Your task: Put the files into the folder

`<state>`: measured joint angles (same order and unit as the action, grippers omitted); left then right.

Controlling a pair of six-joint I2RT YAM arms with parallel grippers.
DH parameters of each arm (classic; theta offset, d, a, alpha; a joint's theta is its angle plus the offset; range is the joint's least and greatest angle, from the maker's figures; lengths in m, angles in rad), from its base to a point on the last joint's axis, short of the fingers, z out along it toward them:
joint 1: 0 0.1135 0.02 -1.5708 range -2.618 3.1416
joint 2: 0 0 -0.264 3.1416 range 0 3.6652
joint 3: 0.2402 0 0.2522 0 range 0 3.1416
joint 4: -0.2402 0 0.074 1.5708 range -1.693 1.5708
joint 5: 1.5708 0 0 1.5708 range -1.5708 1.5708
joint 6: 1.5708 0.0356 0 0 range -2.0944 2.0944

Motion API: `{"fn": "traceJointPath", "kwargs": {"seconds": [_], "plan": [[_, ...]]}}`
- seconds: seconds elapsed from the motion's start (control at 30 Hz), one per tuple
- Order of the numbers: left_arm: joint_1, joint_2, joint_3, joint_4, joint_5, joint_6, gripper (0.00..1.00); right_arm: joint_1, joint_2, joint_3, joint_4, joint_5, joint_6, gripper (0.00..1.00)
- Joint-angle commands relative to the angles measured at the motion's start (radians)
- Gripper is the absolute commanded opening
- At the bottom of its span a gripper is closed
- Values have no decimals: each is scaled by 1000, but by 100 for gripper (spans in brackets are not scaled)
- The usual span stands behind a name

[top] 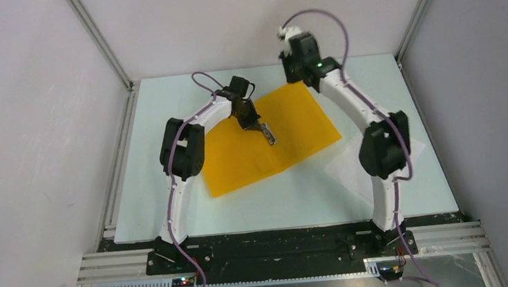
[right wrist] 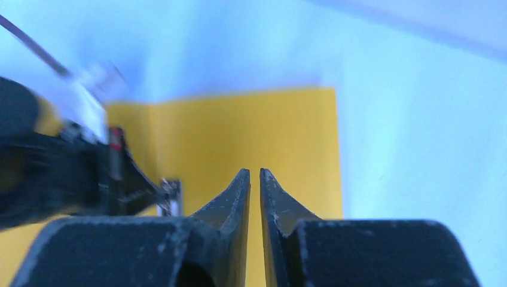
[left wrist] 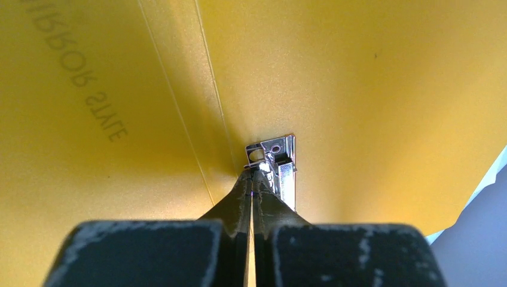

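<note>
The orange-yellow folder [top: 291, 123] lies opened flat and askew on the table; it fills the left wrist view [left wrist: 370, 89]. A small metal clip [left wrist: 286, 162] sits at its crease. My left gripper [left wrist: 253, 173] is shut with its tips against that clip, seen from above in the middle of the folder [top: 261, 125]. My right gripper [right wrist: 254, 173] hangs above the folder's far right corner [right wrist: 287, 131], with a narrow gap between its fingers and nothing in it. The files [top: 347, 170], pale white sheets, lie on the table right of the folder, partly under the right arm.
The pale table [top: 175, 220] is bounded by metal frame rails [top: 117, 162] and white walls. The right arm's elbow [top: 383, 146] hangs over the files. My left arm [right wrist: 54, 173] shows blurred at the left of the right wrist view.
</note>
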<state>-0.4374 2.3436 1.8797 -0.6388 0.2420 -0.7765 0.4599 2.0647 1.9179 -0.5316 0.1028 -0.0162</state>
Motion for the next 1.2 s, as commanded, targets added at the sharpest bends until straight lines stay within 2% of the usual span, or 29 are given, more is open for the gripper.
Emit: {"fn": "traceJointPath", "kwargs": {"seconds": [0.0,0.07,0.13,0.23,0.3,0.33,0.4,0.5,0.6,0.7,0.87,1.03,1.17], "plan": [[-13,34,9,-61,-29,47,0,23,-165,49,48,-177,24,17],[-12,33,7,-59,-30,47,0,44,-191,-76,72,-194,20,22],[-9,32,4,-60,-28,45,0,72,-221,-275,122,-170,19,27],[-6,32,3,-61,-29,33,0,132,-286,-470,254,-113,-3,30],[-5,34,4,-64,-31,12,0,162,-298,-542,293,-112,-27,23],[-3,36,4,-66,-30,-4,0,172,-296,-572,311,-120,-35,16],[-3,39,6,-65,-24,-24,0,195,-287,-608,339,-143,-65,9],[-5,43,8,-64,-21,-52,0,229,-256,-619,367,-149,-122,8],[-4,45,10,-63,-18,-72,0,245,-209,-618,401,-137,-146,15],[-2,45,6,-62,-12,-77,0,250,-176,-608,421,-117,-164,16],[1,46,2,-60,-2,-81,0,252,-114,-574,435,-103,-184,11],[4,47,1,-58,2,-86,0,251,-63,-532,388,-59,-184,1],[5,46,-1,-56,5,-89,0,249,-31,-501,351,-33,-181,0]]}}
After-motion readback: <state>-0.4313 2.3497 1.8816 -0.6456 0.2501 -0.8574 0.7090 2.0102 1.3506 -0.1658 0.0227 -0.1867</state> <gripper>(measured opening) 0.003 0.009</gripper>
